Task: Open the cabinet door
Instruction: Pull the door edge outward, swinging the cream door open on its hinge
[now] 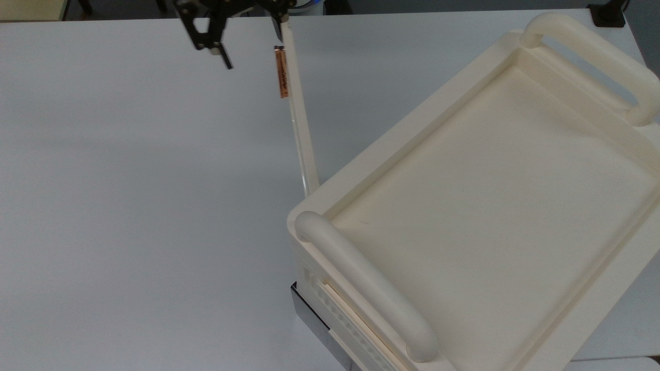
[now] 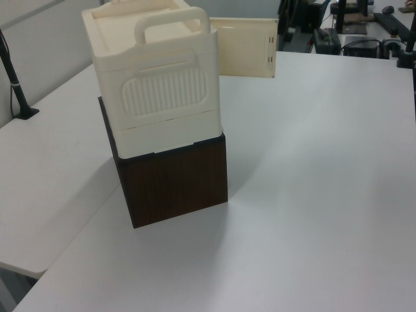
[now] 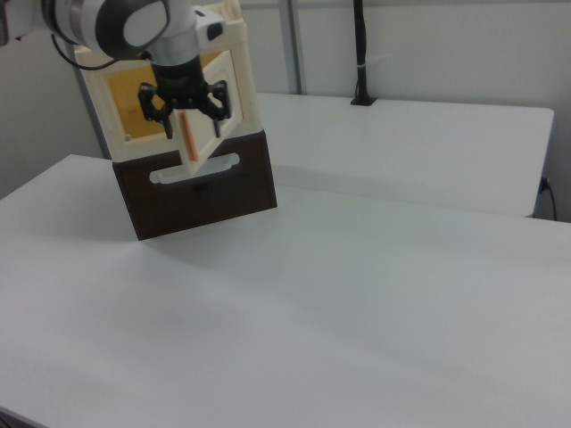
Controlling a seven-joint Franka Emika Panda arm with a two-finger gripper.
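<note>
Door (image 1: 301,131) swung wide from cabinet (image 1: 479,206), copper handle (image 1: 281,72) seen near its free edge, gripper (image 1: 247,36) at desk (image 1: 129,206) far edge, fingers (image 1: 225,59) spread, nothing grasped.

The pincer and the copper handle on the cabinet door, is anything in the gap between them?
Nothing: in the top view, bare white table shows between the open pincer and the handle on the swung-out cabinet door.

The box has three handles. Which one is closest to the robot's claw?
The small copper-orange bar handle on the swung-open cabinet door. It sits just beside the open gripper, while both thick cream tube handles stay on the cabinet top.
</note>
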